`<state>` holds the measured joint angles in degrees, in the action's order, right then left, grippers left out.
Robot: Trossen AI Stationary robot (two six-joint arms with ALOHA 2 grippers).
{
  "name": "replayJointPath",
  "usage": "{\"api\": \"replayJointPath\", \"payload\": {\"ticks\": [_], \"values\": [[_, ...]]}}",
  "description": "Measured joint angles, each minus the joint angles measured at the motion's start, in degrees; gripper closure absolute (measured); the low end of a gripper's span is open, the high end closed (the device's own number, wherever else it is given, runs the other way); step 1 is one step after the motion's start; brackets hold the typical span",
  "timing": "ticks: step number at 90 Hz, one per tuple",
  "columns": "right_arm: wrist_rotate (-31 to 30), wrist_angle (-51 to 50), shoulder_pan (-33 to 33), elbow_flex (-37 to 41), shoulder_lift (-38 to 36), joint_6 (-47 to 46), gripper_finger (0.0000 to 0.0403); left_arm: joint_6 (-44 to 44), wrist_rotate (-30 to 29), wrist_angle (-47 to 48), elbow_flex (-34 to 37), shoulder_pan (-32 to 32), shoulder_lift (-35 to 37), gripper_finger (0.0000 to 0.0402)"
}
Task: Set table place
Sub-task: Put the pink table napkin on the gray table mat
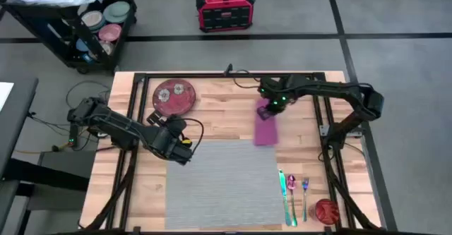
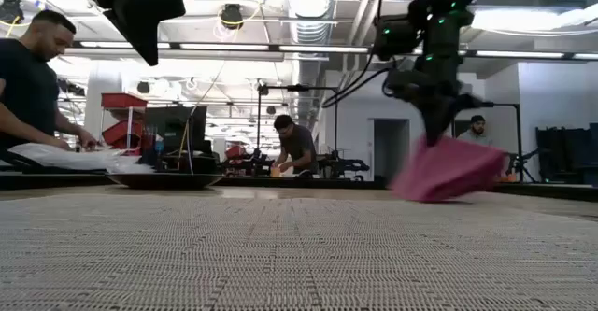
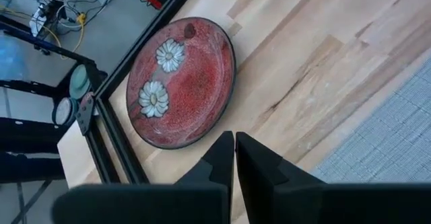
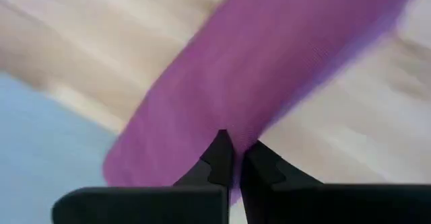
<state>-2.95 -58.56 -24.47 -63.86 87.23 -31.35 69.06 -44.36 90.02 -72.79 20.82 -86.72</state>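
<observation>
Placemat (image 1: 220,181): large grey woven mat, flat on the table, reaching the near edge, about midway along it; it fills the foreground of the low view.
Cutlery (image 1: 291,193): a green-handled piece, a pink-ended piece and a blue-ended piece lie side by side on bare wood just right of the placemat, toward the near right corner.
Small red object (image 1: 325,209): round, at the near right corner, just beside the cutlery. What it is cannot be told.
Left gripper (image 1: 181,150): above the far left corner of the placemat, raised off the surface; fingers (image 3: 222,158) pressed together with nothing between them.
Right gripper (image 1: 272,109): over the right half of the table, beyond the placemat's far edge; fingers clamped on the upper end of the purple napkin.
Purple napkin (image 1: 265,129): hangs from the right gripper, its lower end trailing near the far right corner of the placemat; whether it touches the wood cannot be told.
Plate (image 1: 174,97): red with white flowers, flat on the wood near the far edge, left of centre, well apart from the placemat.
Table (image 1: 219,118): light planks, black frame along the edges.
Room beyond: people (image 2: 297,148) at benches behind the table.
</observation>
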Motion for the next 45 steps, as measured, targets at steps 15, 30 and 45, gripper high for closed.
{"api": "replayJointPath", "payload": {"ticks": [15, 30, 45], "values": [[-5.26, -1.34, -2.7, -0.02, -5.02, -0.81, 0.0403, -1.34, -0.11, 0.0, 0.0, 0.02, 0.0, 0.0401], [-11.87, -10.09, -2.93, -2.95, -6.22, -2.19, 0.0403, -0.33, -0.11, 0.0, -0.01, 0.02, 0.0, 0.0401], [-23.93, -21.9, -2.89, -7.96, -3.09, -2.8, 0.0403, 1.63, -0.12, 0.0, -0.02, 0.02, 0.0, 0.0401]]}}
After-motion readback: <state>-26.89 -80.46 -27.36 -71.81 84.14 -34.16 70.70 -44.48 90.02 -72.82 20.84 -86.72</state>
